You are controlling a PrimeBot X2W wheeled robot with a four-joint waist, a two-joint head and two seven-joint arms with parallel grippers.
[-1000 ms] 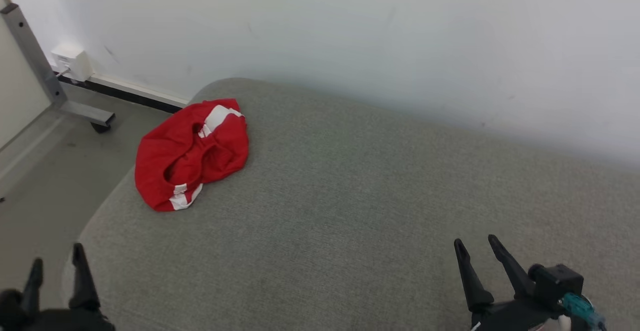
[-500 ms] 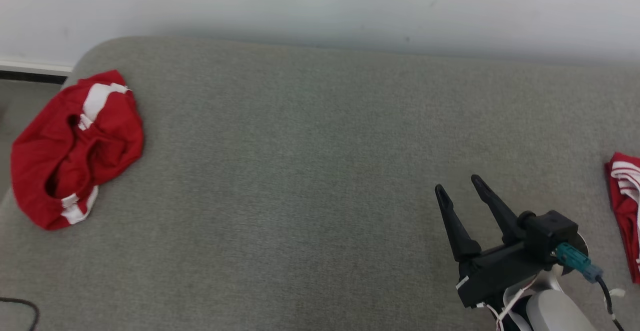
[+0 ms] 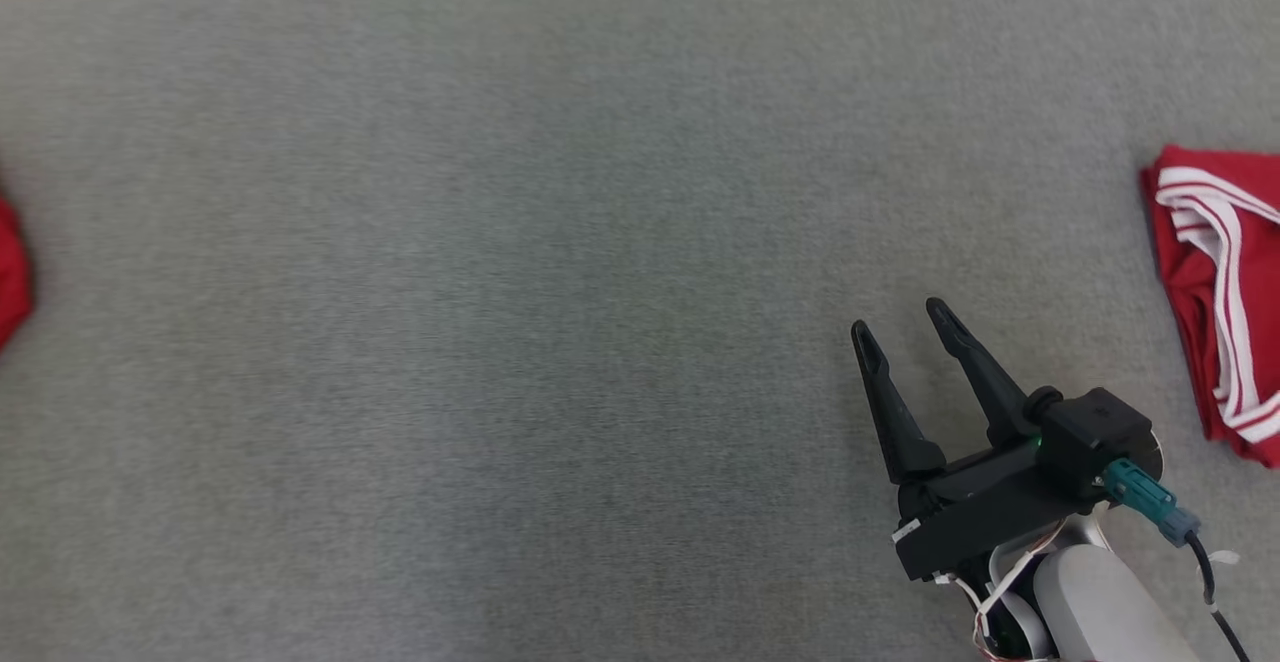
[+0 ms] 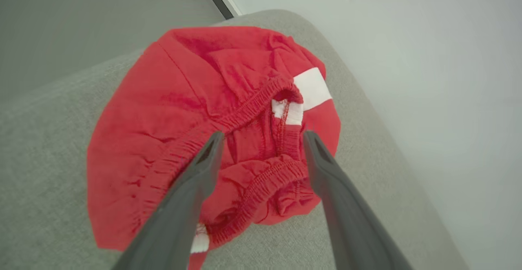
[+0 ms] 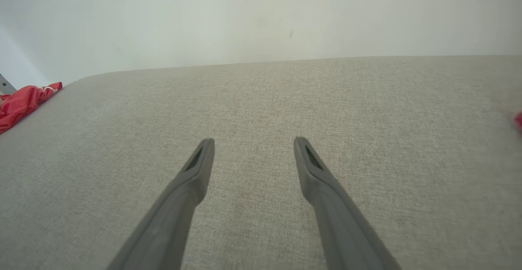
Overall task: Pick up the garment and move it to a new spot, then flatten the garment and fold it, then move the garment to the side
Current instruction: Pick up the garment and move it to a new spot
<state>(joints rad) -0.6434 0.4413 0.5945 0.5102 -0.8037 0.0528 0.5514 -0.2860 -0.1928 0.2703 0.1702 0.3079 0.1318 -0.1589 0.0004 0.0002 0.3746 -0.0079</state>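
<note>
Grey padding (image 3: 500, 242) is stretching across the head view. The left gripper (image 4: 263, 137) is hovering spread and empty over the crumpled red garment (image 4: 155, 111) — mid-frame in the left wrist view, at the padding's rounded corner. The right gripper (image 3: 897, 317) is gaping, empty, at the head view's lower right, a second red garment (image 3: 1215, 292) lying at the right edge.

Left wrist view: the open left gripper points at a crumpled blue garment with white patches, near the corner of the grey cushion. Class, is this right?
No. The garment is red, not blue, as the left wrist view shows. The rest stands: the open left gripper points at it, crumpled, with white patches, near the corner of the grey cushion.
</note>
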